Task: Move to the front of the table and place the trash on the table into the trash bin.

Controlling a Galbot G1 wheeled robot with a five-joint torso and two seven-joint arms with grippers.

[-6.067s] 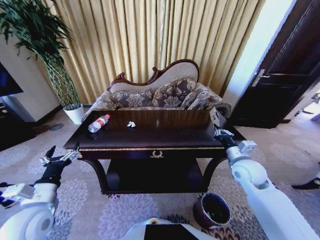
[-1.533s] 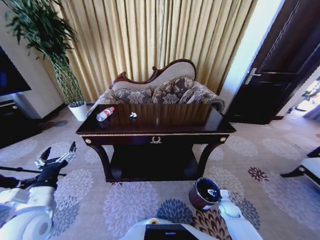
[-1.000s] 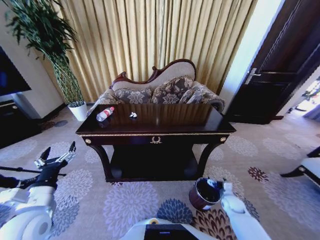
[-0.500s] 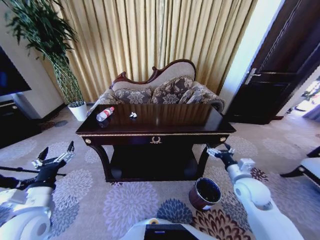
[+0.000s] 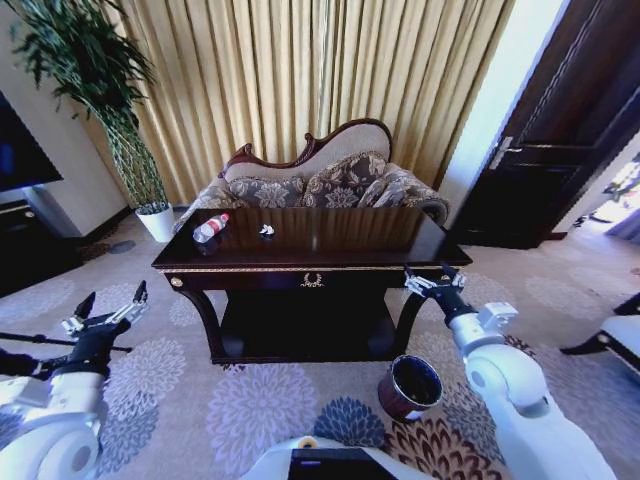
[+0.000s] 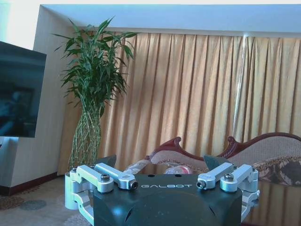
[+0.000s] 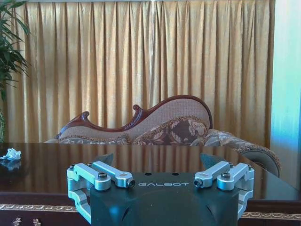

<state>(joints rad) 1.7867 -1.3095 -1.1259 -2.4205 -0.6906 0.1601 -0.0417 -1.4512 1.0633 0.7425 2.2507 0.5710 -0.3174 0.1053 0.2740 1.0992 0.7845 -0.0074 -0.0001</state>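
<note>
The robot stands in front of the table point(image 5: 330, 245), with the bin point(image 5: 411, 387) on the carpet near the table's right front leg. The right gripper point(image 5: 433, 284) is raised to about the level of the tabletop's front right corner, its fingers spread open and holding nothing; the right wrist view looks flat across the glossy top toward the sofa. The left gripper point(image 5: 104, 314) is held above tabletop height off the table's left end, also spread open and empty. Two pieces of trash lie on the far left part of the tabletop: a clear bottle point(image 5: 210, 228) with a red cap, lying on its side with its long axis running diagonally, cap toward the back, and a small white crumpled scrap point(image 5: 266, 230) just to its right, apart from it. Both pieces sit well away from the right gripper, across most of the tabletop and toward the left rear. The left gripper is the nearer one to the bottle, though it sits beyond the table's edge, while the bin is on the right arm's side.
</note>
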